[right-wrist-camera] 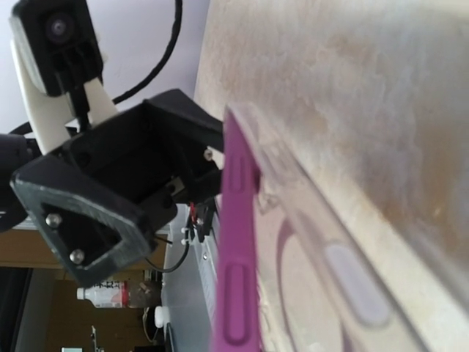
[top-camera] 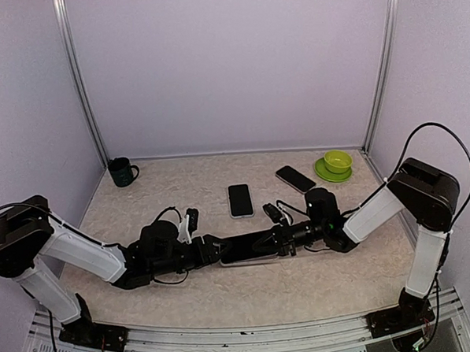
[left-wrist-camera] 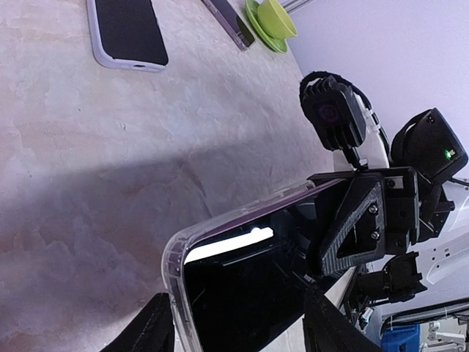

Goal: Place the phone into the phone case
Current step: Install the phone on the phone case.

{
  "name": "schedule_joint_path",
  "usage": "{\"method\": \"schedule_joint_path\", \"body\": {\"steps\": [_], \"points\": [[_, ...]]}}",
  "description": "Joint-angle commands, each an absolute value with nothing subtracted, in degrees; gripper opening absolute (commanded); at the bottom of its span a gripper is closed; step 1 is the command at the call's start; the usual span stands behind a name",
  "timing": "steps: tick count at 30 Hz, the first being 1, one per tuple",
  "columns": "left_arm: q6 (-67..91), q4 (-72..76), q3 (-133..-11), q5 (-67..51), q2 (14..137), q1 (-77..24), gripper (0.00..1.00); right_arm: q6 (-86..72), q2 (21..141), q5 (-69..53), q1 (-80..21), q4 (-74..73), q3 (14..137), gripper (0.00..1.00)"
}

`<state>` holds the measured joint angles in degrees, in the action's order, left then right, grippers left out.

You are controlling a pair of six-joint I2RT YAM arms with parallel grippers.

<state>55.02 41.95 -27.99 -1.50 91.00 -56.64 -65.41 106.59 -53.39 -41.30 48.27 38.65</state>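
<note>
The phone (top-camera: 250,246), dark-screened with a purple edge (right-wrist-camera: 238,242), is held just above the table's middle between both arms. The clear phone case (left-wrist-camera: 176,257) wraps its near corner and lies along its back (right-wrist-camera: 330,242); the far end of the purple edge stands slightly out of the case rim. My left gripper (left-wrist-camera: 234,334) straddles the cased end, one black finger (left-wrist-camera: 150,330) against the case rim and the other on the opposite side, still closing on it. My right gripper (top-camera: 282,240) is shut on the phone's other end, its finger (left-wrist-camera: 355,227) lying over the screen.
A second phone in a white case (top-camera: 240,200) lies just behind the held one. A third phone (top-camera: 296,178) lies at the back right, beside a green cup on a saucer (top-camera: 337,162). A dark mug (top-camera: 123,172) stands at the back left corner. Walls close in three sides.
</note>
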Motion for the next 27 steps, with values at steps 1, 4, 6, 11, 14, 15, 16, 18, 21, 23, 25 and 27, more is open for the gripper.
{"method": "schedule_joint_path", "body": {"steps": [1, 4, 6, 11, 14, 15, 16, 18, 21, 23, 25, 27], "points": [[54.80, 48.52, -29.11, -6.57, 91.93, -57.66, 0.59, -63.83, 102.57, -57.63, -42.59, 55.72, 39.27, 0.00], [54.93, 45.73, -29.14, -2.76, 91.46, -57.74, 0.59, -62.78, 101.82, -57.02, -42.63, 54.21, 39.06, 0.00], [54.94, 44.02, -29.02, -0.61, 90.75, -57.87, 0.59, -62.27, 101.49, -56.76, -42.64, 53.53, 38.94, 0.00], [54.86, 44.83, -28.76, -0.78, 90.30, -58.09, 0.57, -62.05, 101.65, -56.72, -42.62, 54.05, 38.82, 0.00], [55.02, 48.96, -28.33, -3.23, 91.25, -58.23, 0.55, -62.39, 102.32, -57.02, -42.74, 54.89, 38.85, 0.00], [55.14, 50.76, -27.99, -4.27, 91.75, -58.27, 0.55, -62.48, 102.45, -57.11, -42.75, 55.16, 38.85, 0.00], [55.32, 52.31, -27.79, -5.27, 92.06, -58.27, 0.55, -62.42, 102.61, -57.16, -42.79, 55.40, 38.78, 0.00], [55.30, 55.17, -27.73, -7.77, 92.79, -58.33, 0.54, -62.36, 102.74, -57.21, -42.84, 55.71, 38.74, 0.00], [55.17, 57.97, -28.02, -10.30, 94.06, -58.52, 0.53, -62.07, 102.75, -57.45, -43.13, 55.90, 38.67, 0.00], [54.91, 58.83, -28.23, -11.07, 94.54, -58.78, 0.52, -61.84, 102.74, -57.48, -43.23, 55.91, 38.67, 0.00], [54.64, 59.48, -28.31, -11.61, 94.72, -58.99, 0.51, -61.59, 102.81, -57.43, -43.24, 55.98, 38.59, 0.00], [54.51, 60.11, -28.32, -12.12, 94.87, -59.14, 0.49, -61.58, 102.91, -57.52, -43.28, 56.22, 38.58, 0.00]]}}
